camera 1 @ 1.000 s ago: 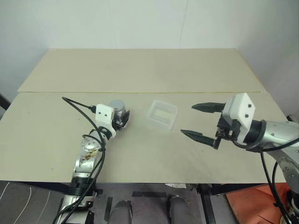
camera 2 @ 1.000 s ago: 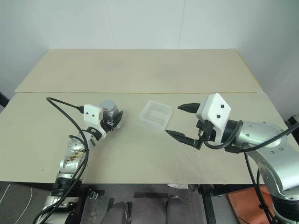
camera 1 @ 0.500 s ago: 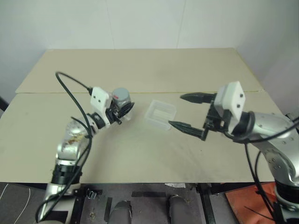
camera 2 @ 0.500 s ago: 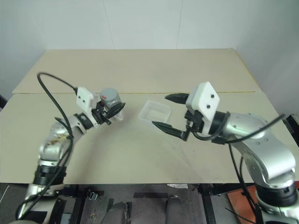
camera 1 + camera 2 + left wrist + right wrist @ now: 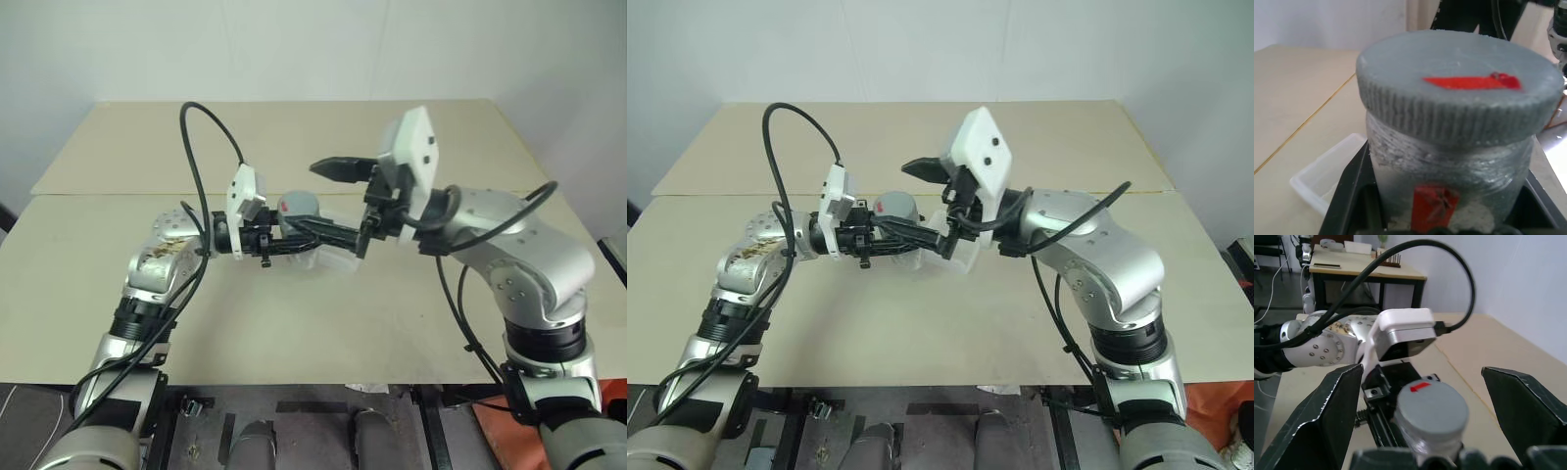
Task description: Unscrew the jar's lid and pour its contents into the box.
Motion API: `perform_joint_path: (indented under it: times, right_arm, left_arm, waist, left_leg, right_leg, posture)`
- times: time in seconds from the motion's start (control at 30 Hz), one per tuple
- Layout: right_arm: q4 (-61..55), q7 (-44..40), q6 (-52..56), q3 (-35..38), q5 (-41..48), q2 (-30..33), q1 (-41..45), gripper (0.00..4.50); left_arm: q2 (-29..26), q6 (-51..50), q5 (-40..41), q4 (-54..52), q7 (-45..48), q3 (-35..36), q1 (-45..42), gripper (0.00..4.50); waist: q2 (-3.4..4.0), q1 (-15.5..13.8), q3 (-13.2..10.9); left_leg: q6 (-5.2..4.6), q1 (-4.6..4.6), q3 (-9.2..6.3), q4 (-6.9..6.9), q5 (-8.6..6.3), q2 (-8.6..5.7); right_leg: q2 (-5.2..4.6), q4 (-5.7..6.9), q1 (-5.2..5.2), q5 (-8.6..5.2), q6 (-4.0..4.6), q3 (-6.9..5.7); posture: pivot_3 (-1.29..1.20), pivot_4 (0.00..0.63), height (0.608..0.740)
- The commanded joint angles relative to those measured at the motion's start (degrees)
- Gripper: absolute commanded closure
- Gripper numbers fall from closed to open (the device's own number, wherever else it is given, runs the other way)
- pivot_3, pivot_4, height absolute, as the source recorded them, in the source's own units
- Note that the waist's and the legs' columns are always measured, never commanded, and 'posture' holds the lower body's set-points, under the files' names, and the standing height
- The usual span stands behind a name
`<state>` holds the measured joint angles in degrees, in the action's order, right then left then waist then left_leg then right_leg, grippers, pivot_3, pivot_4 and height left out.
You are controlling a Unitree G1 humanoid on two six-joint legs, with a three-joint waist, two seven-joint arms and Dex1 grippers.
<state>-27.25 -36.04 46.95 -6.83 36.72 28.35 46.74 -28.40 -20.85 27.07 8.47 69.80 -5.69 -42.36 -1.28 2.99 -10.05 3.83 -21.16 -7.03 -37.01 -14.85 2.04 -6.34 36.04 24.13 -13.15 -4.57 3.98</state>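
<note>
Over the beige table [image 5: 294, 323] – jar [image 5: 1449, 181], red mark, no legible writing.

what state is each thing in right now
small shiny silver jar: lifted, upright, clamped in the left tool
round grey ribbed lid: on the jar
clear whitish plastic box: on the table, open-topped
left tool: shut on the jar
right tool: open, fingers either side of the lid

Tabletop [image 5: 294, 323]: beige, made of two panels joined by a seam running from 9 to 3 o'clock. The box [image 5: 338, 253] rests on the near panel, just below centre.
</note>
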Motion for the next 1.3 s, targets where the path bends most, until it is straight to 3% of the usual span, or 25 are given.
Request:
perform_joint_path:
  times: [0.03, 0.43, 0.53, 0.67, 0.9, 1.1, 1.3]
  right_arm:
    - [0.36, 1.52, 1.81, -0.52, -0.73, -0.79, 2.38, 0.0]
    - [3.21, 1.64, 3.53, -1.74, -2.99, -1.73, 3.17, 0.0]
    - [3.79, 1.26, 3.36, -1.92, -3.45, -1.9, 3.12, 0.57]
    - [4.26, 0.41, 3.35, -2.2, -3.69, -1.79, 3.13, 1.78]
    - [6.98, -4.44, 0.53, -2.78, -4.1, -1.25, 2.92, 1.78]
    - [13.77, -27.37, -12.01, -4.82, -3.15, 2.7, 2.77, 1.78]
    - [28.84, -44.55, -22.14, -5.99, -4.59, 1.49, 9.47, 1.78]
  left_arm:
    - [0.36, 2.3, -0.21, -0.38, 1.57, 0.52, -1.73, 2.58]
    - [0.66, 2.35, 0.12, -1.45, 1.42, 1.17, -1.33, 2.58]
    - [0.5, 2.55, 0.24, -1.57, 1.37, 1.5, -1.37, 2.57]
    - [0.07, 2.87, 0.44, -2.21, 1.57, 1.78, -1.09, 2.57]
    - [-0.46, 3.44, 1.5, -3.45, 2.93, 2.38, -1.29, 2.57]
    - [-2.12, 4.44, 3.62, -4.93, 11.84, 1.59, -1.32, 2.57]
    - [-3.66, 4.19, 6.02, -7.22, 20.33, 1.15, -1.15, 2.57]
  waist:
    - [0.0, 0.32, 0.0]
    - [0.01, 1.06, 0.0]
    - [0.01, 1.1, -0.01]
    - [0.01, 1.11, -0.01]
    - [0.02, 1.11, -0.01]
    - [0.03, 1.07, -0.02]
    - [0.05, 1.85, -0.04]
  left_leg:
    - [0.0, 0.0, 0.0, 0.0, 0.0, 0.0]
    - [0.0, 0.0, -0.03, 0.0, 0.0, -0.01]
    - [0.0, 0.0, -0.03, 0.0, 0.0, -0.01]
    - [0.0, 0.0, -0.03, 0.0, 0.0, -0.01]
    - [0.0, 0.0, -0.04, 0.0, 0.0, -0.01]
    - [0.0, -0.02, -0.03, 0.0, 0.0, -0.01]
    - [0.0, 0.04, -0.02, 0.0, 0.0, 0.01]
  right_leg:
    - [0.0, 0.0, 0.0, 0.0, 0.0, 0.0]
    - [0.0, 0.04, 0.01, 0.0, 0.0, 0.0]
    - [0.0, 0.04, 0.02, 0.0, 0.0, 0.0]
    - [0.0, 0.04, 0.02, 0.0, 0.0, 0.0]
    - [0.0, 0.04, 0.02, 0.0, 0.0, 0.0]
    - [0.0, -0.01, 0.01, 0.0, -0.01, 0.0]
    - [0.02, 0.05, 0.0, 0.0, 0.0, 0.01]
  posture:
    - [0.0, 0.15, 0.74]
    - [0.0, 0.15, 0.74]
    - [0.0, 0.15, 0.74]
    - [0.0, 0.15, 0.74]
    - [0.0, 0.15, 0.74]
    - [0.0, 0.15, 0.74]
    - [0.0, 0.15, 0.74]
